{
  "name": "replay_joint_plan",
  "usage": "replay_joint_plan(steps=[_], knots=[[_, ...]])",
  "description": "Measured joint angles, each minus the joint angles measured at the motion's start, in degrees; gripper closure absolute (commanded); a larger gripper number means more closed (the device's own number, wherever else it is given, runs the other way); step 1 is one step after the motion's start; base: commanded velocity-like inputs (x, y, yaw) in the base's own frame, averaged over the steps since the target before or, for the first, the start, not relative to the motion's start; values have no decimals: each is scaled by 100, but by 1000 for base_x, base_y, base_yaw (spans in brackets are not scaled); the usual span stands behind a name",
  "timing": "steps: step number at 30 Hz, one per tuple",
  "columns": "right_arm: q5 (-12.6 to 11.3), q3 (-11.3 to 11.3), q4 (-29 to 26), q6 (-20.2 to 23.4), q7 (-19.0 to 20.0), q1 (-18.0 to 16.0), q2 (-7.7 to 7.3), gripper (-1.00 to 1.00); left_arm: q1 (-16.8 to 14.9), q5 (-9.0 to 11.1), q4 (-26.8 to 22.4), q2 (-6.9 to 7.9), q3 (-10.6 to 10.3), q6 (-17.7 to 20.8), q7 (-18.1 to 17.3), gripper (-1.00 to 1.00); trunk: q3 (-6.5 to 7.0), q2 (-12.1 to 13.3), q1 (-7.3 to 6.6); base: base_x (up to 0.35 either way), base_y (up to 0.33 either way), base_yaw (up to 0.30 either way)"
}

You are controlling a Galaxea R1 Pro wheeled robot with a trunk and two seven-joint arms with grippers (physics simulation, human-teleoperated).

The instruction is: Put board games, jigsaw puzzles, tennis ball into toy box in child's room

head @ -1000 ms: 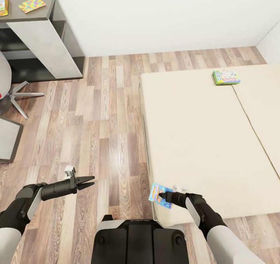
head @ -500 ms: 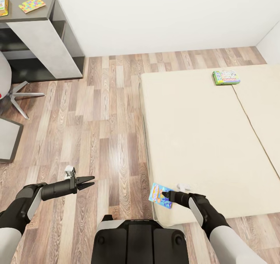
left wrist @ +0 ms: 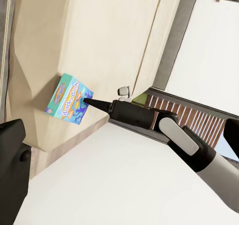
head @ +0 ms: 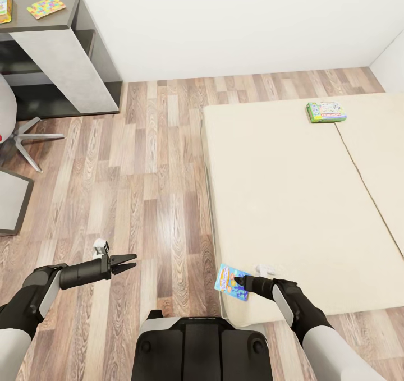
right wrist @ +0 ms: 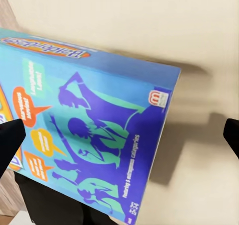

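As the right arm was drawn slightly back, its tool (head: 242, 283) was seen spread wide at the blue board game (head: 231, 282) on the bed (head: 292, 201), nothing yet gripped.

The blue board game (right wrist: 94, 135) carries an inverted title reading "Balderdash" and a red Mattel roundel; smaller cover print is too blurred to read.

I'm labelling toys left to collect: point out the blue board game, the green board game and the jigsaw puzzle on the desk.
blue board game (head: 230, 282): head view, middle of its cover.
green board game (head: 326, 111): head view, centre of its top face.
jigsaw puzzle (head: 46, 7): head view, middle of the sheet.
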Motion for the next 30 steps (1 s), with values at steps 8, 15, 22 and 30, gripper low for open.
replay_joint_plan(steps=[8,15,22,30], knots=[[-1,0,0,18,5,-1,0,-100,0,0,0,0,0,0,0,-100,0,0,0,0,0,0],[-3,0,0,18,-1,-1,0,-100,0,0,0,0,0,0,0,-100,6,0,0,0,0,0],[-4,0,0,13,-3,0,0,-100,0,0,1,0,0,0,0,-100,57,0,0,0,0,0],[-6,2,0,5,-4,0,6,-100,0,0,3,0,0,0,0,-100,128,0,0,0,0,0]])
